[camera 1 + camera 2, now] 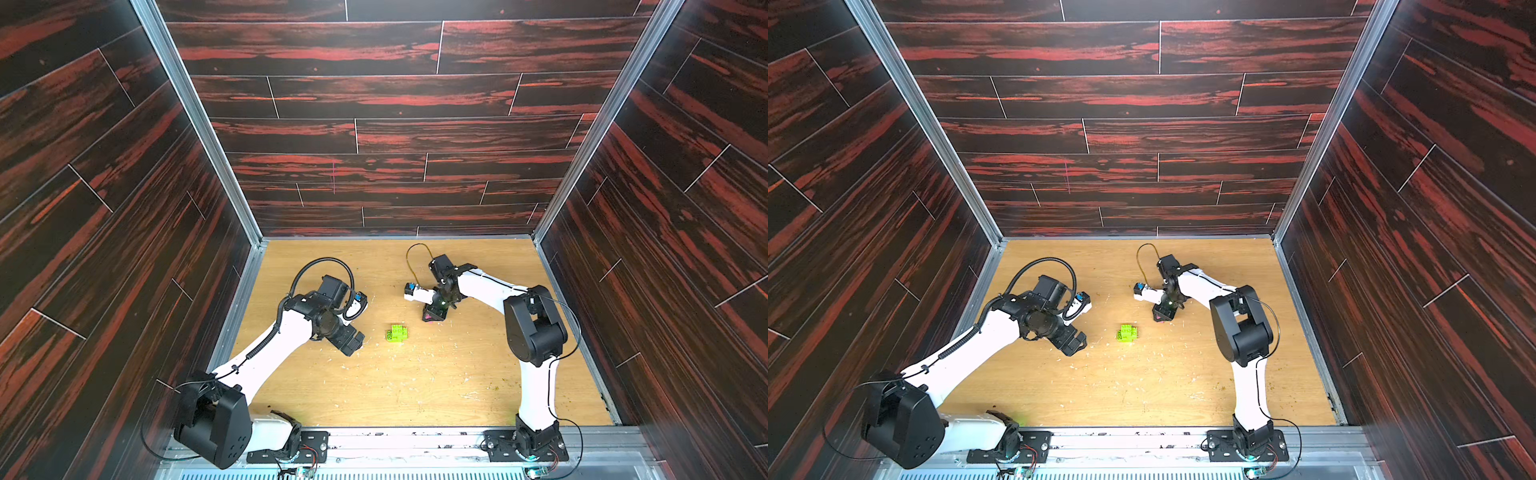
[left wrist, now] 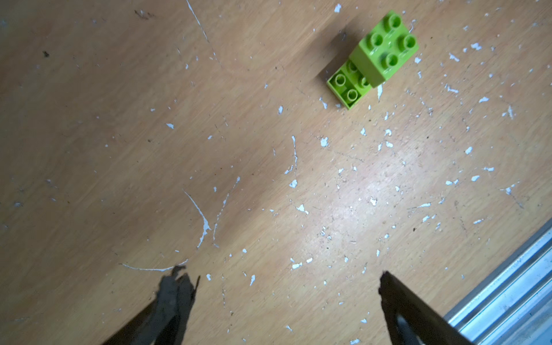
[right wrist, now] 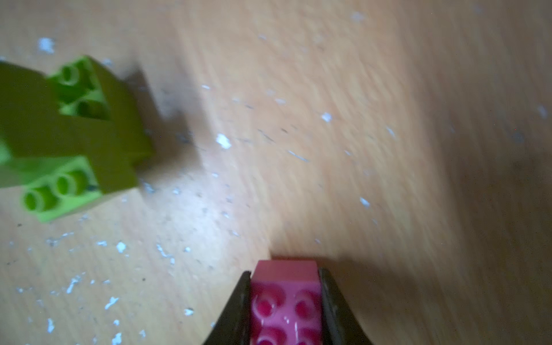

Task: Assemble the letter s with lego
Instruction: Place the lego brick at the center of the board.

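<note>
The stepped stack of lime green bricks (image 1: 397,333) stood on the desk (image 1: 374,395), near its middle. Close by, the right tool (image 1: 435,318) pinched the pink brick (image 3: 286,298) by two opposite sides. On the stack's other side, the left tool (image 2: 283,279) hung with its fingers spread wide.

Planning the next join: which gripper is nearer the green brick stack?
Right, narrowly. The right gripper, shut on a pink brick, sits just right of and beyond the green brick stack; the open left gripper is to its left.
</note>
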Available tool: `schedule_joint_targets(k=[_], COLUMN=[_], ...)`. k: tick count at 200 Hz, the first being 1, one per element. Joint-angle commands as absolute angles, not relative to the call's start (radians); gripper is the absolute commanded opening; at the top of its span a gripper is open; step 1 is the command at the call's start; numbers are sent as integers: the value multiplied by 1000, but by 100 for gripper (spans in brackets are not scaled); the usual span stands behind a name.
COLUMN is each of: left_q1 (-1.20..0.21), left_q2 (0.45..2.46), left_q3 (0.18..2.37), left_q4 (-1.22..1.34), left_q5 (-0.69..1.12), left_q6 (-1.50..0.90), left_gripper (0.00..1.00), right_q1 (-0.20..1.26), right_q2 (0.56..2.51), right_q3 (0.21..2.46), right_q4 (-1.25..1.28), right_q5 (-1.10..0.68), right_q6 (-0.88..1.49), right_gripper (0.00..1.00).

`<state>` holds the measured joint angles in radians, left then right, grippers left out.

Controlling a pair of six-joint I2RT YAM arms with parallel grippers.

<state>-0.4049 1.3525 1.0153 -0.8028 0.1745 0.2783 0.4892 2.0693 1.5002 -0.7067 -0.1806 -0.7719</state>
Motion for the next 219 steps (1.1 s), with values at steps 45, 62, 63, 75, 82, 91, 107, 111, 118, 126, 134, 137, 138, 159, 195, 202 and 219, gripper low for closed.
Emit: schedule_joint_targets(k=[45, 62, 63, 75, 82, 91, 107, 111, 118, 126, 134, 137, 138, 159, 195, 202, 219], left_q1=[-399, -398, -398, -399, -398, -399, -399, -399, -398, -399, -398, -398, -399, -399, -398, -399, -398], left_q2=[1299, 1300, 1301, 1305, 1308, 1311, 1315, 1315, 1315, 1315, 1313, 1313, 1313, 1317, 1345, 1350, 1361], left_q3=[994, 995, 995, 998, 1002, 1005, 1014, 1017, 1022, 1023, 1021, 1021, 1021, 1017, 1027, 1029, 1036], left_q4=[-817, -812, -812, -810, -813, -813, -817, -819, -824, -825, -826, -828, -827, -828, -822, -819, -807], left_q5=[160, 163, 164, 169, 170, 172, 174, 174, 175, 176, 177, 178, 179, 193, 226, 235, 250], left_q6=[266, 263, 264, 263, 263, 265, 266, 267, 270, 271, 274, 274, 275, 281, 286, 285, 276], left_gripper=[99, 99, 99, 99, 99, 99, 99, 99, 99, 99, 99, 99, 99, 99, 99, 99, 99], right_q1=[532, 533, 533, 531, 531, 531, 531, 528, 520, 507, 490, 484, 481, 415, 248, 209, 133], right_q2=[2075, 2080, 2080, 2082, 2080, 2074, 2044, 2031, 2001, 1962, 1921, 1906, 1901, 1814, 1770, 1768, 1768], right_q3=[1505, 1502, 1502, 1507, 1515, 1517, 1514, 1509, 1498, 1478, 1461, 1455, 1453, 1429, 1411, 1399, 1376], right_q4=[-654, -664, -665, -674, -680, -680, -684, -683, -671, -659, -649, -649, -649, -664, -683, -662, -622], right_q5=[-249, -234, -234, -232, -236, -239, -233, -236, -248, -263, -269, -270, -271, -298, -238, -235, -195], right_q6=[-917, -935, -936, -937, -933, -930, -921, -918, -909, -900, -895, -896, -896, -881, -796, -773, -771], right_gripper=[34, 44, 45, 48, 50, 52, 56, 57, 58, 59, 61, 62, 62, 64, 64, 64, 64])
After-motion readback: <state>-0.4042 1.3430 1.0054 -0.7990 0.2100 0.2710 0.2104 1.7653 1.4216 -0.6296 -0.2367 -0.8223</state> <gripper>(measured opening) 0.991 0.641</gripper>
